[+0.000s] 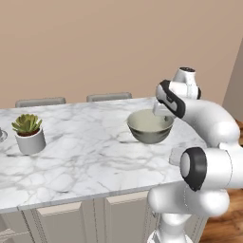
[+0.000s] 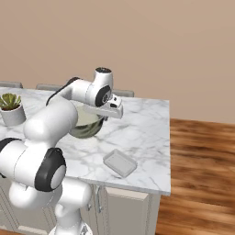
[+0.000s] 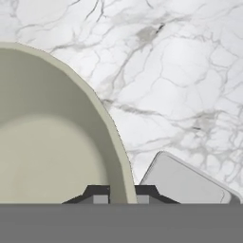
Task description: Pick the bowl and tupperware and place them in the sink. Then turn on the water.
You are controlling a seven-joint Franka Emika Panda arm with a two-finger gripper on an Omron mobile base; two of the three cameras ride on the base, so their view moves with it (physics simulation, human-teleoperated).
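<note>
The pale grey-green bowl [image 1: 150, 127] with a cream inside stands on the white marble counter [image 1: 85, 161] near its right end. My gripper [image 3: 122, 197] reaches down over the bowl's near-right rim, one fingertip inside the wall and one outside, shut on the rim. From the right base view the hand [image 2: 108, 114] covers part of the bowl [image 2: 85, 127]. The flat grey-white tupperware [image 2: 120, 163] lies on the counter close to its front edge, to the right of the bowl; one corner of this tupperware [image 3: 190, 182] shows beside my fingers. The sink and the water are out of view.
A small grey pot with a succulent [image 1: 29, 135] stands at the counter's left. Three chair backs [image 1: 109, 96] rise behind the far edge. The counter ends at the right, with a wooden floor [image 2: 202, 174] beyond it.
</note>
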